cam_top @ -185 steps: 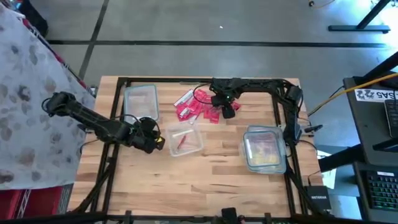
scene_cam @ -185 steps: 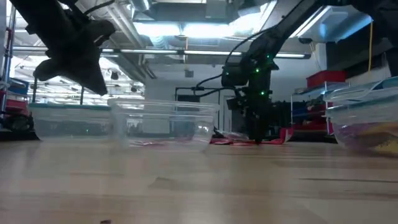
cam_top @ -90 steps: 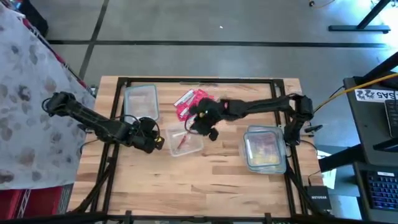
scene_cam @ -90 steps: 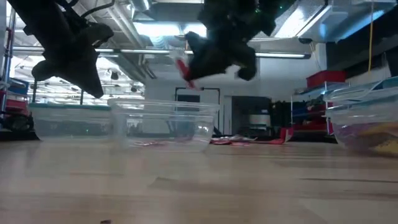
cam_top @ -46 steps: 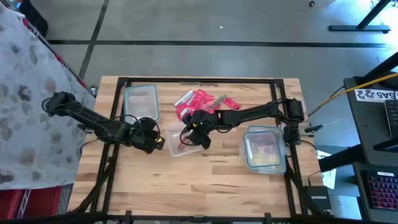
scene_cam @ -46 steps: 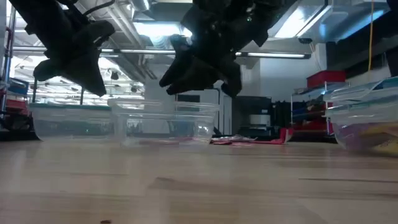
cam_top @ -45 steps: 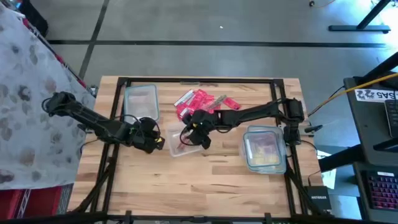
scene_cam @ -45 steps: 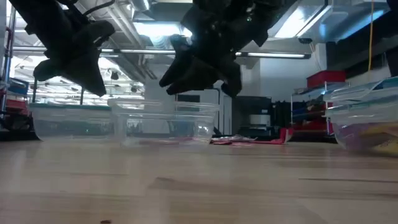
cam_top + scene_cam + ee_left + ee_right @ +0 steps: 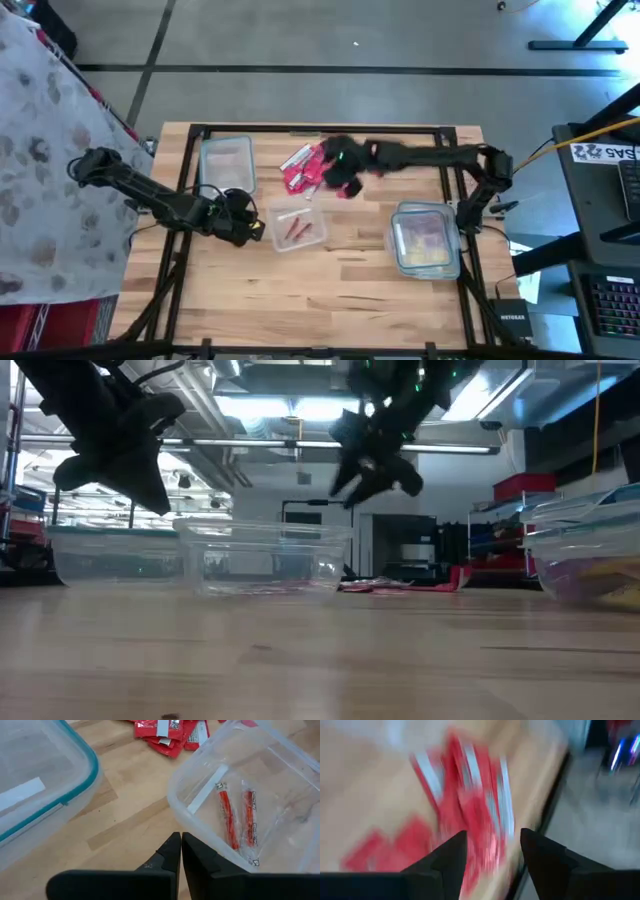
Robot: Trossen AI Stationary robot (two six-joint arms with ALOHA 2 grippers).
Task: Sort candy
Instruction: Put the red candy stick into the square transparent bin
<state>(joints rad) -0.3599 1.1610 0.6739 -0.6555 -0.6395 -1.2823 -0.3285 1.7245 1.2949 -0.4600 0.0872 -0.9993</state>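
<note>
Right end effector (image 9: pixel 378 472) hangs above red candy pile; left end effector (image 9: pixel 120 465) hovers beside clear tub

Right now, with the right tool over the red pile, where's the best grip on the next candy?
Probably a piece at the edge of the red candy pile, taken across its narrow width from straight above. The wrappers lie flat and overlapping on the table, so a side approach would likely push them instead. The right tool hovers open over the pile. The left tool, shut, waits by the open tub.
</note>
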